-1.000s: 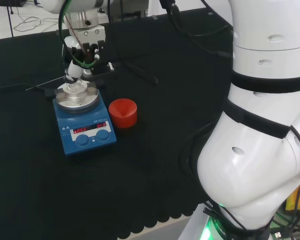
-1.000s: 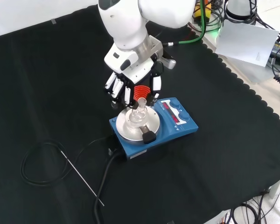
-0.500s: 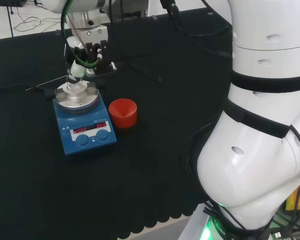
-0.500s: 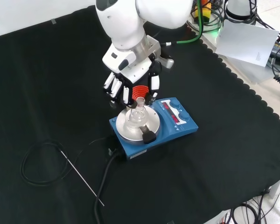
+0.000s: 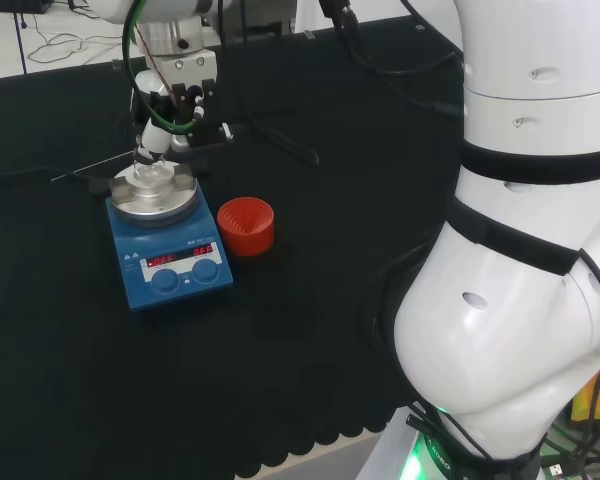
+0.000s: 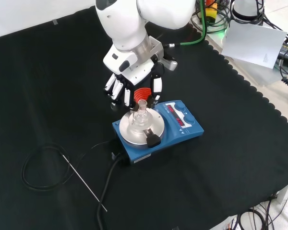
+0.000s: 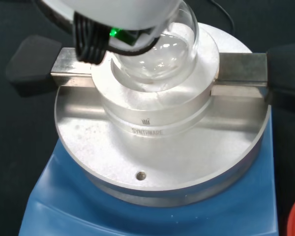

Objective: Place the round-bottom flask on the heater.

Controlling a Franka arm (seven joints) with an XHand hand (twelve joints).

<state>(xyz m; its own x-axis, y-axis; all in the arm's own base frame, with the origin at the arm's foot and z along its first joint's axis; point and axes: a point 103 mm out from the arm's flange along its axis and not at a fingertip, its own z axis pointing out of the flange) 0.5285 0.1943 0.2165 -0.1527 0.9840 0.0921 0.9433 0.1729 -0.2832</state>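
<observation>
In the head view, the hand (image 5: 170,100) still holds the round-bottom flask (image 5: 152,176), which sits on the heater (image 5: 168,250). In the front view its fingers (image 6: 156,86) are around the flask's neck, holding it. The wrist view shows the bulb seated in the metal block (image 7: 157,123), but placement isn't done yet.

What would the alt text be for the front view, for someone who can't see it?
A clear round-bottom flask sits on the metal top of a blue heater on black cloth. The robot's black and white hand hangs just behind it, fingers gripping the glass neck. A red ribbed stand shows between the fingers.
</observation>
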